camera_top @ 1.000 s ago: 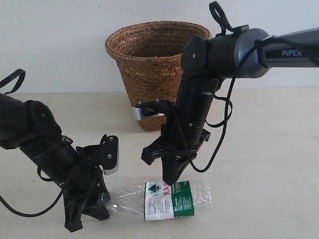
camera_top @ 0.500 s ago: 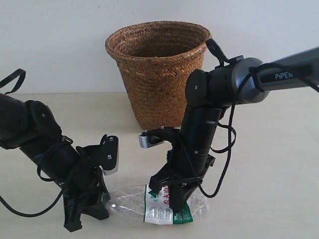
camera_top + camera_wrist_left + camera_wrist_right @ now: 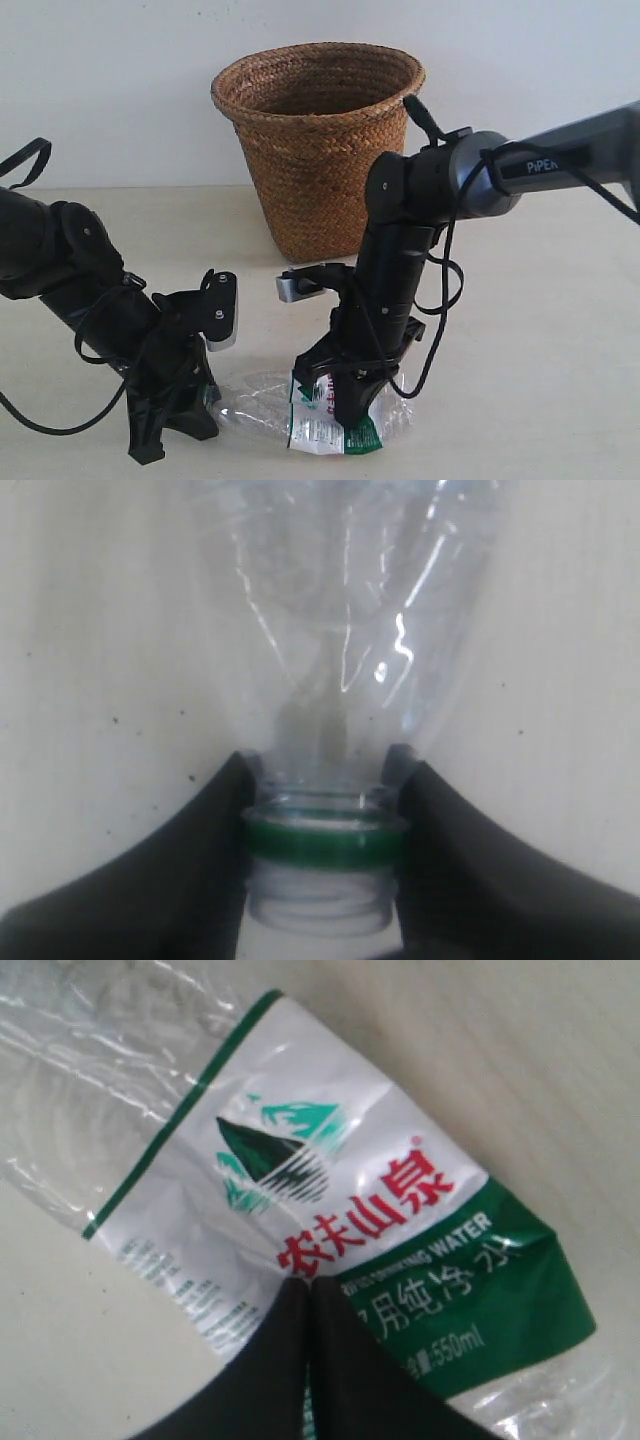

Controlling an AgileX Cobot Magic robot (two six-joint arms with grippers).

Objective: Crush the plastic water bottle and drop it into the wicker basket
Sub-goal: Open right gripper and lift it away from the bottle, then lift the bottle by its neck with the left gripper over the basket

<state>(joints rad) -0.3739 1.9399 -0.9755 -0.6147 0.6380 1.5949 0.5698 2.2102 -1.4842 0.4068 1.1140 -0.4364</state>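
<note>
plastic water bottle [image 3: 322, 418]: lies on the counter [image 3: 540, 330], in front of the wicker basket [image 3: 318, 150], label crumpled.
left gripper [image 3: 325, 780]: pinching the bottle's neck at the green ring.
right gripper [image 3: 305, 1295]: pressed together, tip pushing on the label.

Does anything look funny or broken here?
Yes, the bottle, lying on the table. Its labelled middle is squashed and wrinkled where the shut right gripper presses on it, while the left gripper clamps its neck. The basket stands upright and looks fine.
</note>
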